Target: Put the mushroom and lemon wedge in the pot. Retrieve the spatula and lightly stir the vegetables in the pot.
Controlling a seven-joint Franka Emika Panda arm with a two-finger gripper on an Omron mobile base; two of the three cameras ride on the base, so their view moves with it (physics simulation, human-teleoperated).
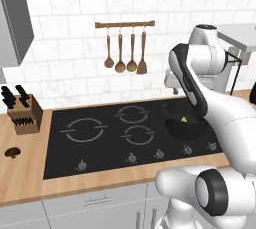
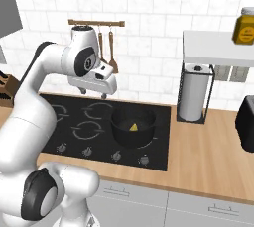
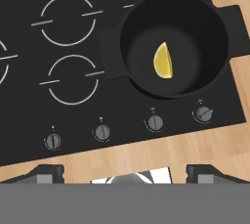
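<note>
Mushroom [image 1: 12, 152] lies on the wooden worktop [image 1: 30, 173], well to the left of the hob [image 1: 115, 138] and just in front of the knife block [image 1: 24, 114] that stands near the hob's left edge; it is small, dark brown and well apart from the pot [image 2: 133, 127]; nothing lies between it and the hob but bare wood. On the tiled wall behind the hob a wooden rail [image 1: 125, 24] carries four hanging wooden utensils [image 1: 125, 53], and the rightmost of them is a spatula with a wooden blade. To the right of the hob a paper towel roll [image 2: 191, 92] stands in a wire holder below a white shelf [image 2: 218, 47], with a yellow jar [image 2: 244, 26] on the shelf; a dark appliance [image 2: 246, 122] sits at the far right of the worktop.

Above the hob, just left of the pot and clear of it, hangs the tool [image 2: 94, 91]; its fingers [image 3: 46, 173] stand spread wide apart, holding nothing and touching nothing.

On the hob's front right ring sits the pot, low, round and black with short side handles; inside it lies the lemon wedge [image 3: 163, 61], bright yellow, on the pot's floor a little off centre; no other piece can be seen in the pot.
</note>
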